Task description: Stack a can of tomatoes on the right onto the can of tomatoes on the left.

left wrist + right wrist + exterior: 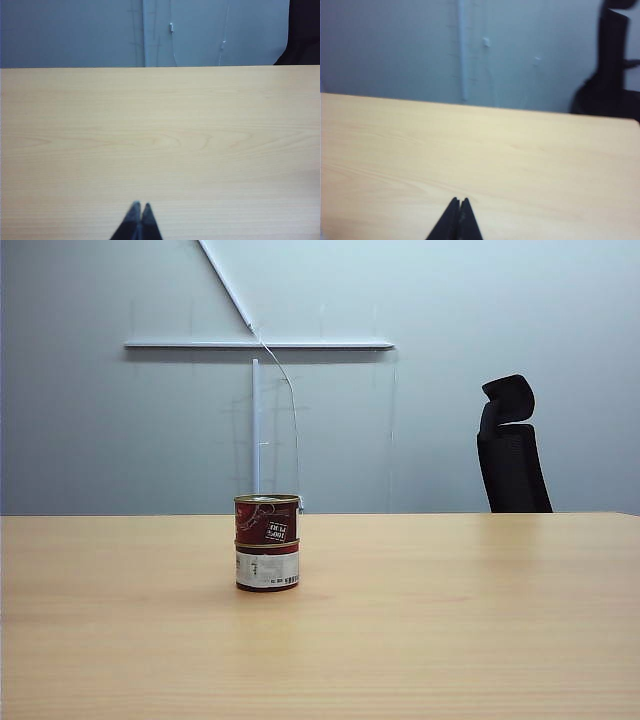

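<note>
On the table (450, 620) in the exterior view, the two cans stood stacked left of centre: the top can (267, 519) sat upright and squarely on the bottom can (267, 568), rims touching. Neither arm appeared in this view. A chair (511, 445) stood behind the table at the right.

From the left wrist view, the left gripper (139, 206) hung over bare tabletop with its fingertips pressed together, holding nothing. No can was visible.

From the right wrist view, which was slightly blurred, the right gripper (459, 201) likewise had its fingertips together and carried nothing. Only tabletop, wall and the chair showed ahead of it; the stack lay outside this view.

Judged from the layout, the stacking step was complete and the release was done. The remaining move called only for both arms to be parked clear of the stack, without nudging it.
</note>
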Available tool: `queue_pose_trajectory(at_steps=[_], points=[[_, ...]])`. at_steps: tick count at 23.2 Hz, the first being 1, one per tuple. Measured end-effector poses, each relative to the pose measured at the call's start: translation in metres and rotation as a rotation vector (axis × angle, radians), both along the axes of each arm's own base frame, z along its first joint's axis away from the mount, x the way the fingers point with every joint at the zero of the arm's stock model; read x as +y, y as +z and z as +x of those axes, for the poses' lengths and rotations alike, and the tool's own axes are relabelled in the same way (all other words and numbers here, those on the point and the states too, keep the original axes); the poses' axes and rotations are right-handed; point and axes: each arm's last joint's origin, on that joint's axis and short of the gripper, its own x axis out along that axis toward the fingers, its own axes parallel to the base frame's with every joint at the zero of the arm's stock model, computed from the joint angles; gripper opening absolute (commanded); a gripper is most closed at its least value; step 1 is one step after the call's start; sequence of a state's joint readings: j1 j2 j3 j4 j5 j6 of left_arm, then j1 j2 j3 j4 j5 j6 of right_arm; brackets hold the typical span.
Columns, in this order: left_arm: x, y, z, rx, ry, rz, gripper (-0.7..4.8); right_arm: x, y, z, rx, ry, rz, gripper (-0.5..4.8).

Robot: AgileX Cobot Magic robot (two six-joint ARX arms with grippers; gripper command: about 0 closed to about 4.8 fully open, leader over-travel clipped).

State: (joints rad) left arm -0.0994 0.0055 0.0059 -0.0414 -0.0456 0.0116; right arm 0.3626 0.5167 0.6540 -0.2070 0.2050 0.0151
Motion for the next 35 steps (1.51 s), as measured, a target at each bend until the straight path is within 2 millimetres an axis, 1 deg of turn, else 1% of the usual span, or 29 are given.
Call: queue_pose_trajectory(at_steps=[2,3,4,5,7,10,15,19,27,35], points=[[0.000,0.000,0.000,0.000,0.001,0.000,-0.02,-0.014,-0.041,-0.007,0.036,-0.092,-0.011,-0.06],[0.000,0.000,0.000,0.000,0.000,0.000,-0.02,-0.017,-0.052,-0.008,0.050,-0.115,-0.015,-0.06],[0.000,0.000,0.000,0.000,0.000,0.000,-0.02,-0.021,-0.074,-0.009,0.046,-0.128,-0.009,-0.06],[0.000,0.000,0.000,0.000,0.000,0.000,-0.02,-0.024,-0.087,-0.011,0.043,-0.118,-0.004,-0.06],[0.000,0.000,0.000,-0.001,0.000,0.000,-0.02,-0.028,-0.105,-0.015,0.028,-0.107,0.006,-0.06],[0.000,0.000,0.000,0.000,0.000,0.000,-0.02,-0.031,-0.124,-0.019,-0.015,-0.085,0.022,-0.06],[0.000,0.000,0.000,0.000,0.000,0.000,-0.02,-0.034,-0.145,-0.021,-0.050,-0.083,0.059,-0.06],[0.000,0.000,0.000,0.000,0.000,0.000,-0.02,-0.034,-0.154,-0.019,-0.042,-0.085,0.063,-0.06],[0.000,0.000,0.000,0.000,0.000,0.000,-0.02,-0.036,-0.156,-0.018,-0.055,-0.144,0.062,-0.06],[0.000,0.000,0.000,0.000,0.000,0.000,-0.02,-0.036,-0.155,-0.018,-0.063,-0.144,0.060,-0.06]])
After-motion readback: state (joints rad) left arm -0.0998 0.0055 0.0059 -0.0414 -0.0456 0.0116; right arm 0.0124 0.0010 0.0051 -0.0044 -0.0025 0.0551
